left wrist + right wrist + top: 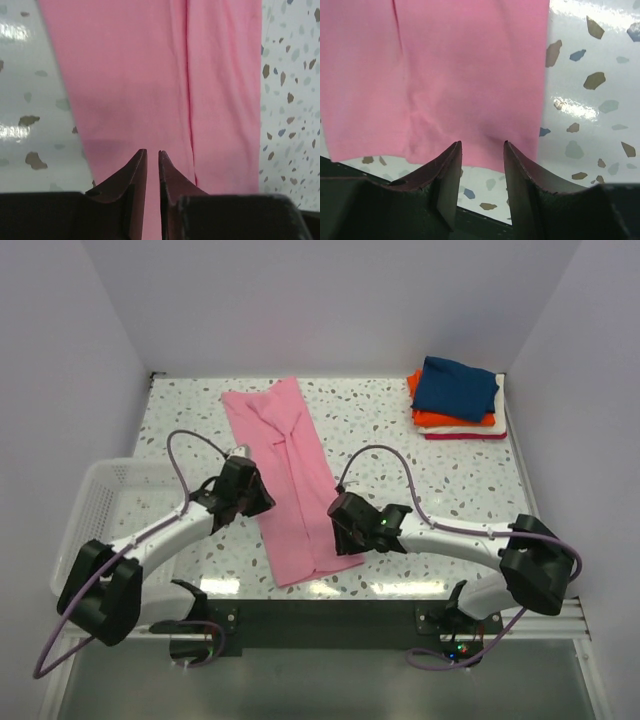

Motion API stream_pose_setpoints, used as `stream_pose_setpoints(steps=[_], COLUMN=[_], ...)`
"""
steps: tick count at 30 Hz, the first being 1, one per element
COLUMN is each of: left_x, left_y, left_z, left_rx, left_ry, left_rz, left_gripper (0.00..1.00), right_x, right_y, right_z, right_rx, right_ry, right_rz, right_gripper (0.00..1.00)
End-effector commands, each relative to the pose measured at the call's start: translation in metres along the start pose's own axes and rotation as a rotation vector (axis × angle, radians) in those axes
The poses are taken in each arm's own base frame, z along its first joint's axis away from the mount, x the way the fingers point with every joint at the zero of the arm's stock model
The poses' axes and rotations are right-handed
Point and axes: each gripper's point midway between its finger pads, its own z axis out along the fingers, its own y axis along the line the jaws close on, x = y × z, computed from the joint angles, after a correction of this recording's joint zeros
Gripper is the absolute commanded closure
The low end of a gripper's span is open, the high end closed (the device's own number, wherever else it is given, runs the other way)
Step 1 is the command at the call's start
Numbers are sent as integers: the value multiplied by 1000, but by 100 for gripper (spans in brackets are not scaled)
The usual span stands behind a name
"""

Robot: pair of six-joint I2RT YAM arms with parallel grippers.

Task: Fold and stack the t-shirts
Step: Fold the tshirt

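The pink t-shirt (290, 480) lies flat as a long narrow strip running from the back of the table toward its near edge. My left gripper (266, 502) is at the strip's left edge, about halfway along. In the left wrist view its jaws (152, 152) stand almost together over the pink cloth (150, 75); only a thin slit shows pink, and no pinched fold is visible. My right gripper (338, 540) is at the strip's near right corner. Its jaws (482, 144) are apart, straddling the hem of the pink cloth (445, 65), with bare table between them.
A stack of folded t-shirts sits at the back right: navy (455, 388) on top, then orange (435, 420), with white and red (465, 435) below. A white wire basket (100, 500) stands at the left edge. The speckled table (430, 480) is enclosed by walls.
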Motion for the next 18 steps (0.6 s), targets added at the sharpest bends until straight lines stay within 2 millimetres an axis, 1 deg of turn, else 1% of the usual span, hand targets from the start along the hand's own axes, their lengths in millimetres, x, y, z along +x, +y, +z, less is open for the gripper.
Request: stream_pose_setpoints(steps=[1, 2, 3, 4, 5, 6, 7, 9, 10, 11, 13, 18], left_x=[16, 26, 34, 51, 59, 68, 80, 90, 100, 106, 119, 145], left_y=[4, -3, -4, -5, -6, -5, -8, -9, -9, -9, -8, -6], left_z=[-17, -23, -24, -27, -28, -29, -31, -34, -37, -38, -41, -45], left_rx=[-3, 30, 38, 46, 52, 42, 45, 38, 35, 37, 39, 34], left_ry=[-24, -14, 0, 33, 56, 83, 109, 128, 150, 163, 199, 271], left_rz=[-19, 2, 15, 35, 46, 55, 85, 100, 122, 131, 156, 213], left_gripper=[81, 84, 85, 87, 87, 87, 87, 87, 87, 87, 88, 89], right_x=[10, 11, 15, 18, 21, 20, 23, 25, 27, 29, 34, 38], right_y=[-10, -12, -15, -18, -21, -25, -28, -33, -36, -38, -41, -46], right_z=[3, 5, 7, 8, 9, 9, 9, 9, 10, 10, 11, 9], right_rx=[12, 19, 27, 38, 48, 65, 74, 86, 100, 107, 114, 121], right_ry=[11, 15, 25, 33, 43, 35, 38, 34, 38, 47, 60, 69], right_rz=[-24, -25, -29, -30, -32, -33, -32, -36, -40, -44, -47, -47], right_gripper=[57, 58, 58, 59, 59, 59, 59, 59, 59, 59, 59, 61])
